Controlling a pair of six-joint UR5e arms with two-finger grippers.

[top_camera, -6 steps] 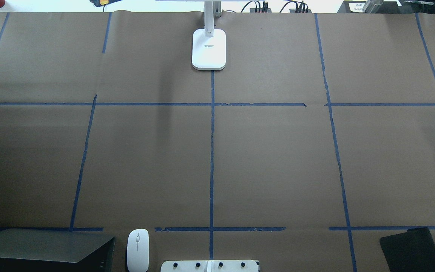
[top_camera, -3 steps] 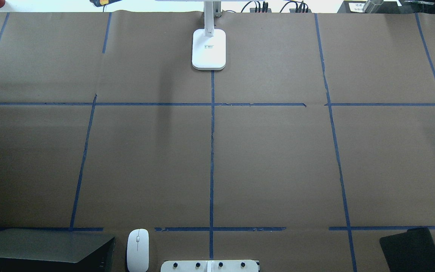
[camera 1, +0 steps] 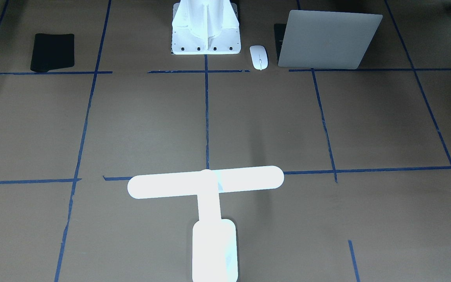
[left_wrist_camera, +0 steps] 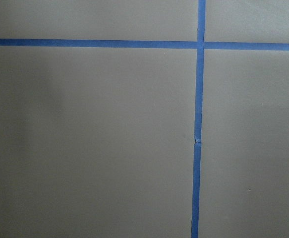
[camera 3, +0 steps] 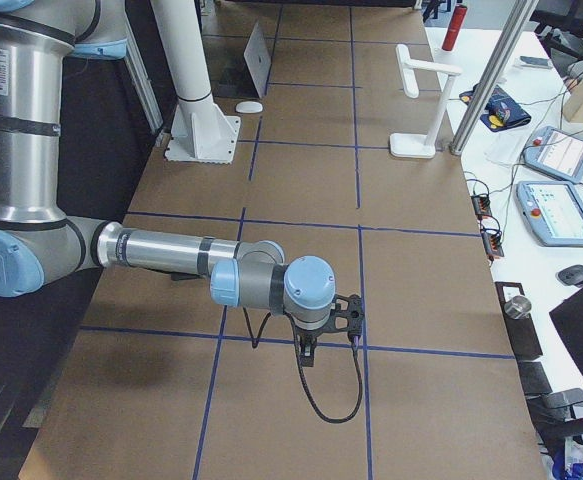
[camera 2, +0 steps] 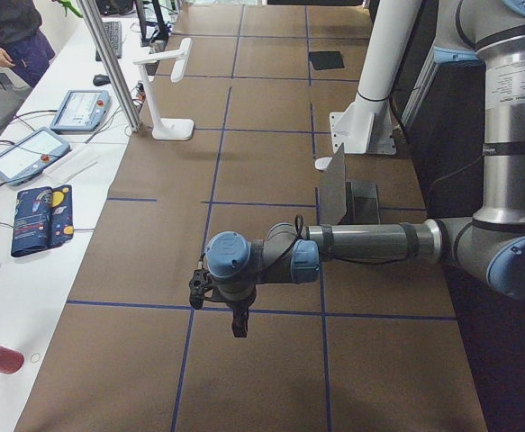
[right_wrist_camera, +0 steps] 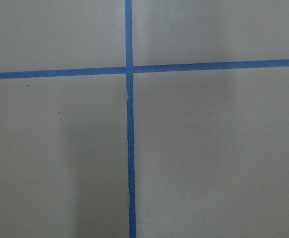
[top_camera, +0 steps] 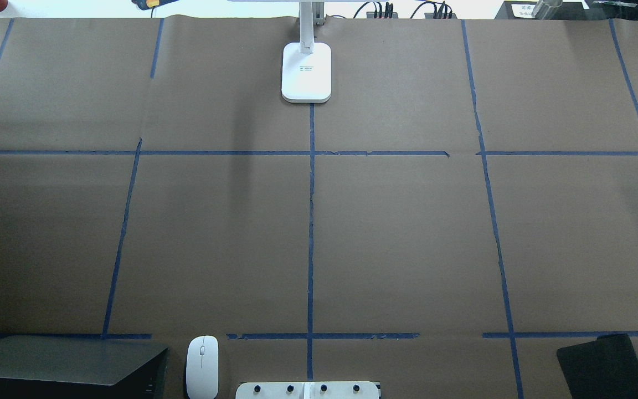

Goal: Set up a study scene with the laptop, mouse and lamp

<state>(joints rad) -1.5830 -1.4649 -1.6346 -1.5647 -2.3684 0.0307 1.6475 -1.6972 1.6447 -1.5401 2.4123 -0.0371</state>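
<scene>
The silver-grey laptop (camera 1: 327, 39) stands partly open at the robot's edge of the table, on its left side; it also shows in the overhead view (top_camera: 64, 363). The white mouse (camera 1: 258, 56) (top_camera: 202, 366) lies between the laptop and the pedestal. The glowing white lamp (camera 1: 206, 182) stands at the far edge on the centre line, with its base (top_camera: 306, 72) on the paper. The left gripper (camera 2: 215, 290) and right gripper (camera 3: 346, 315) hang over bare paper, far from all three. I cannot tell whether they are open or shut.
A black rectangular pad (camera 1: 52, 51) (top_camera: 604, 366) lies at the near right. The white bolted pedestal (camera 1: 206, 27) stands at the near centre. Blue tape lines (top_camera: 310, 221) grid the brown paper. Tablets and cables (camera 2: 28, 153) lie beyond the far edge.
</scene>
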